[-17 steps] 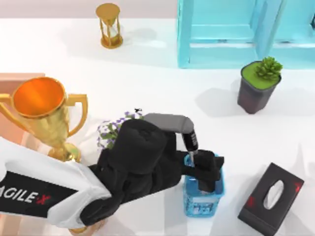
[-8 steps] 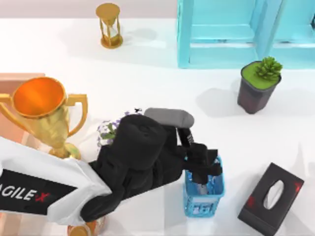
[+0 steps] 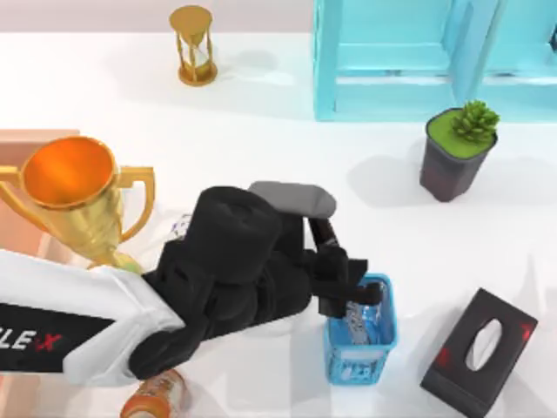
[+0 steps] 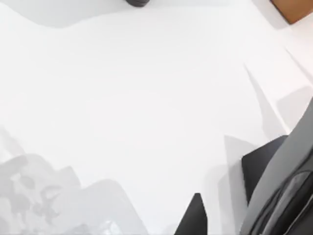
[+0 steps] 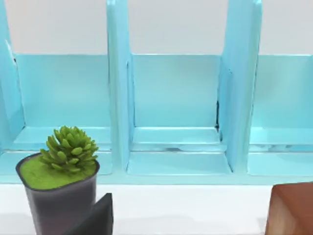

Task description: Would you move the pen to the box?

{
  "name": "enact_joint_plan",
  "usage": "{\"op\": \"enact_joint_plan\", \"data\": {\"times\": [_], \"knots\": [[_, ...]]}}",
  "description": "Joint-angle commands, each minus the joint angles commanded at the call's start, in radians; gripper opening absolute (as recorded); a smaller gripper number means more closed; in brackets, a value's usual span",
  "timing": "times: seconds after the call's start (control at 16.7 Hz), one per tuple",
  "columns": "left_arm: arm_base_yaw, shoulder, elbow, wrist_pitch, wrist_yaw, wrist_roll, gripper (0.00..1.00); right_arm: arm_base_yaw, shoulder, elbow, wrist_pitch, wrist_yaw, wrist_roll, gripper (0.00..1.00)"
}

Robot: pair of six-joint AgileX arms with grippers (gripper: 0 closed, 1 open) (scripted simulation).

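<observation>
Left arm: the left gripper (image 3: 348,292) is pulling up and toward the table's left edge, away from the blue mesh cup (image 3: 361,335); a second ago it was sunk deep in the cup's mouth.
Jaws: I cannot tell whether they are pinching the pen, since the fingers are hidden against the cup's rim.
Pen: a pale barrel with dark marks (image 3: 355,320) is showing inside the cup, leaning just under the fingers; that is my best read of where the pen is sitting.
Meaning: this is looking like the lift-out, and if the grip is holding, the carry across to the box is coming next.
Box: its salmon-pink wall (image 3: 22,187) is peeking out at the table's left edge behind the gold trophy (image 3: 78,205); what it is holding is hidden.
Other containers: the dark pot (image 3: 452,161) is carrying a green succulent, and the black tissue box (image 3: 479,348) is sitting near the right front corner.
Right arm: parked, facing the blue shelf (image 5: 176,112).
</observation>
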Motion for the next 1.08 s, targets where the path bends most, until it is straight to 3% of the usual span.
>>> {"op": "enact_joint_plan", "data": {"times": [0.66, 0.9, 1.08], "knots": [[0.318, -0.492, 0.129, -0.661, 0.3, 0.188, 0.0, 0.0, 0.0, 0.0, 0.0, 0.0, 0.0, 1.0], [0.449, -0.605, 0.156, -0.796, 0.356, 0.218, 0.0, 0.0, 0.0, 0.0, 0.0, 0.0, 0.0, 1.0], [0.476, -0.617, 0.154, -0.817, 0.364, 0.222, 0.0, 0.0, 0.0, 0.0, 0.0, 0.0, 0.0, 1.0]]}}
